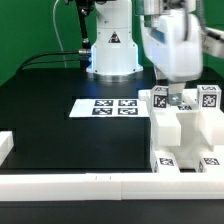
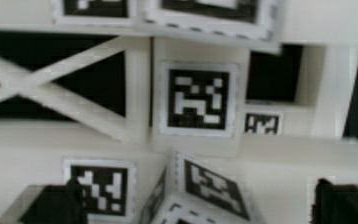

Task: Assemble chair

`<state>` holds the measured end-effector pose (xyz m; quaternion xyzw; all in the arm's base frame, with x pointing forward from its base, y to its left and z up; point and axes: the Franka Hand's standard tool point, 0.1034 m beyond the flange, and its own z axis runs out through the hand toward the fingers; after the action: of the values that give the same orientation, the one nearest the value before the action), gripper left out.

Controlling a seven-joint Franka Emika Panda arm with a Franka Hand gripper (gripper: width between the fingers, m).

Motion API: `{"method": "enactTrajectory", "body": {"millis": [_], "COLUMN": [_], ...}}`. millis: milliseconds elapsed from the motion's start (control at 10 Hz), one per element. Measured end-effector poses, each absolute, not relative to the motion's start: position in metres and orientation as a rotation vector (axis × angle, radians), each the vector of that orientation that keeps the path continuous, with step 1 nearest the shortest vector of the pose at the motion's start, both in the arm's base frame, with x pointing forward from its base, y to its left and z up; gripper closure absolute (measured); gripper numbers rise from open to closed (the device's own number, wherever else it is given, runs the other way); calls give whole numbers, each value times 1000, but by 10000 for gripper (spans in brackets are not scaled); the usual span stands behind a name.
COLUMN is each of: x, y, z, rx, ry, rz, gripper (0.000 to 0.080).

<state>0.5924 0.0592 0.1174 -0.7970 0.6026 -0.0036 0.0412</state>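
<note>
The chair's white tagged parts stand clustered at the exterior view's right, by the front rail. My gripper hangs just above the back of this cluster, among small tagged blocks. In the wrist view my gripper is open. Its dark fingertips stand wide apart on either side of a white block with two tagged faces, with gaps on both sides. Beyond the block are an upright bar with a tag and a white cross-braced part.
The marker board lies flat on the black table, to the exterior view's left of the parts. A long white rail edges the front. The arm's white base stands at the back.
</note>
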Motion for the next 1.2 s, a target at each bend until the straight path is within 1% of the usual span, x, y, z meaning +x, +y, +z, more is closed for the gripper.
{"method": "enactTrajectory", "body": {"millis": [300,600,700,800,900,1000,1100,1200], "x": [592,593,593,593,593,592,592,593], "y": [58,53,53,53,53,52,52,52], "z": [117,117,117,117,117,116,116,117], "rx": [-2581,-2889,-2877,-2867,-2863,-2833,-2761,-2669], "ry": [1643,1111,1134,1158,1166,1238,1388,1553], "rz": [-22,-78,-76,-75,-75,-71,-63,-54], "gripper": [151,151,151,264,399,399,518,518]}}
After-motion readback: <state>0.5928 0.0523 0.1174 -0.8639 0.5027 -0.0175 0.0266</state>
